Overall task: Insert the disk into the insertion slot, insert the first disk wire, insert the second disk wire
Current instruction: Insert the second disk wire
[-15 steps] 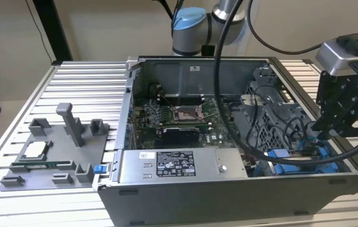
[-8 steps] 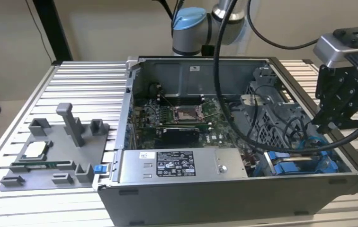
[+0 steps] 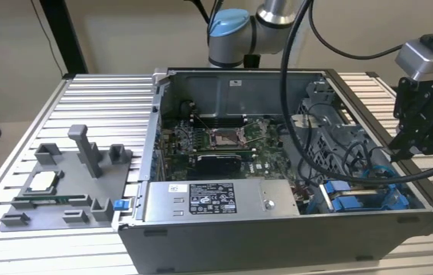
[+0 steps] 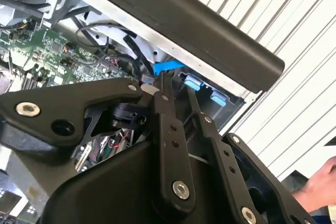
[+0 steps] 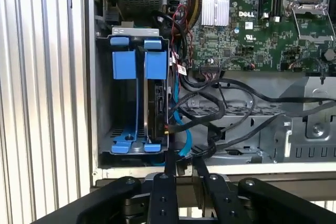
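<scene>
The disk stands on edge in the drive bay's insertion slot, held in its blue carrier. In the exterior view the disk sits at the near right corner of the open computer case. Black wires and a blue wire loop right beside the disk's connector edge; I cannot tell whether any is plugged in. My gripper hovers over the case's right wall, short of the bay, and is open with nothing in it. It also shows as gripper and gripper.
The motherboard fills the case floor, and a grey labelled power-supply box lies along the near side. A grey fixture plate rests on the slatted table at the exterior view's left. A person's hand is beside the arm.
</scene>
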